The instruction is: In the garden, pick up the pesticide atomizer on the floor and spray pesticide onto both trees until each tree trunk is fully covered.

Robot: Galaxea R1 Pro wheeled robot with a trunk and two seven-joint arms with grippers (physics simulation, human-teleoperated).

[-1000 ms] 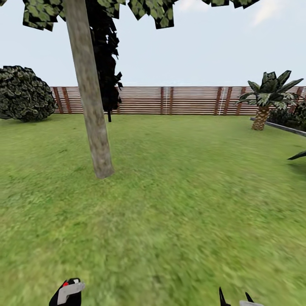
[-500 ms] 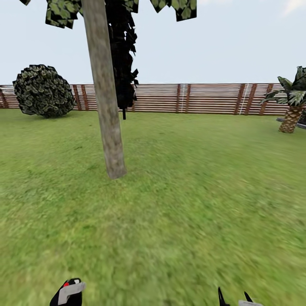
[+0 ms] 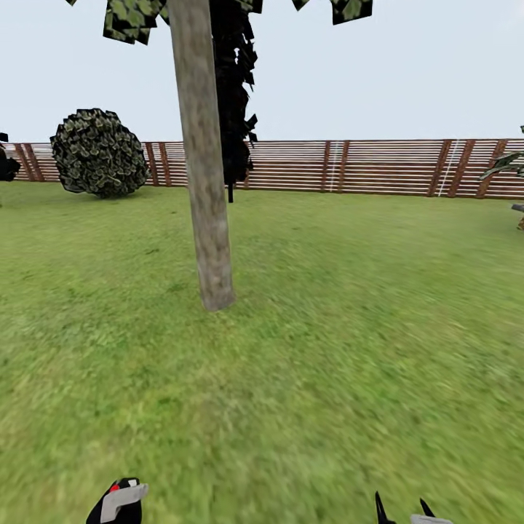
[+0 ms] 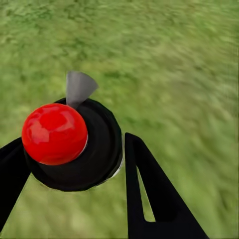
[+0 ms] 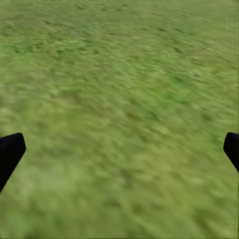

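One tree stands on the garden lawn [image 3: 349,327], its thick beige-grey tree trunk [image 3: 207,204] rising left of centre in the head view, a few metres ahead. The pesticide atomizer [image 4: 74,144] is black with a red ball top and a grey nozzle. My left gripper [image 4: 74,174] is shut on it, and it peeks up at the lower edge of the head view [image 3: 120,501]. My right gripper [image 5: 119,149] is open over bare grass, its black fingertips [image 3: 380,508] showing low on the right.
A brown slat fence [image 3: 378,167] closes the far side of the lawn. A round bush [image 3: 98,153] sits at the back left. A thin dark-leaved tree [image 3: 233,109] stands behind the trunk. Palm fronds [image 3: 509,164] poke in at the right edge.
The whole head view has swung left, so the trunk, bush and fence sit further right in the picture and the palm has nearly left it. Both grippers hold the same pose.
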